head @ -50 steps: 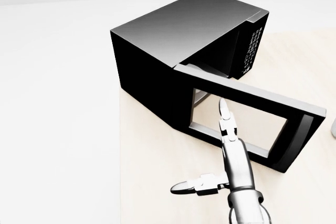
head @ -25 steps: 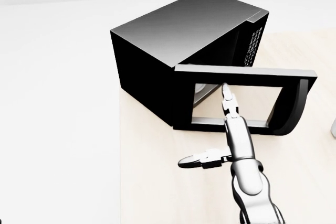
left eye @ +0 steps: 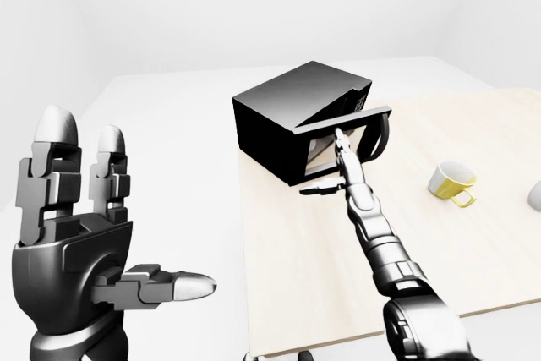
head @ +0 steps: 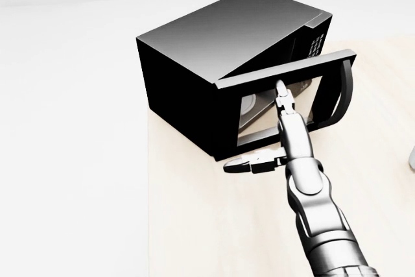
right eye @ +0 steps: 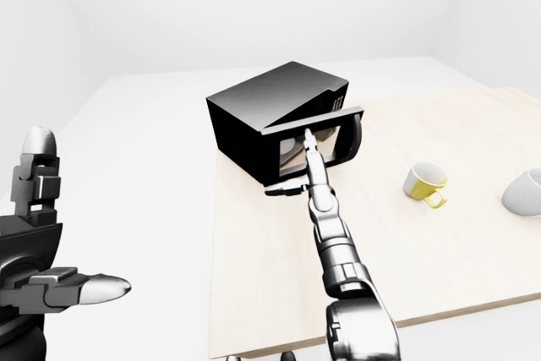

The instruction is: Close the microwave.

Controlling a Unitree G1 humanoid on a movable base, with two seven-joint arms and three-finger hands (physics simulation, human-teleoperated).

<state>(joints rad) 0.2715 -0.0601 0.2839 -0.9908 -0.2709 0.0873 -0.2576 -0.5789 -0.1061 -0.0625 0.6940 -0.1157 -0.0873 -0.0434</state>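
The black microwave stands on the pale wooden table at the top of the head view. Its door with a glass window is partly open, swung a good way toward the body. My right hand is open; its long fingers press flat against the door's outer face, thumb spread to the left. My left hand is open and raised at the lower left of the left-eye view, away from the table.
A yellow-and-white mug lies on the table right of the microwave. A white bowl sits further right near the view's edge. The table's left edge runs just below the microwave's left corner.
The door has swung from wide open toward the microwave body. My right hand has followed it, reaching further up and in with fingers on the door.
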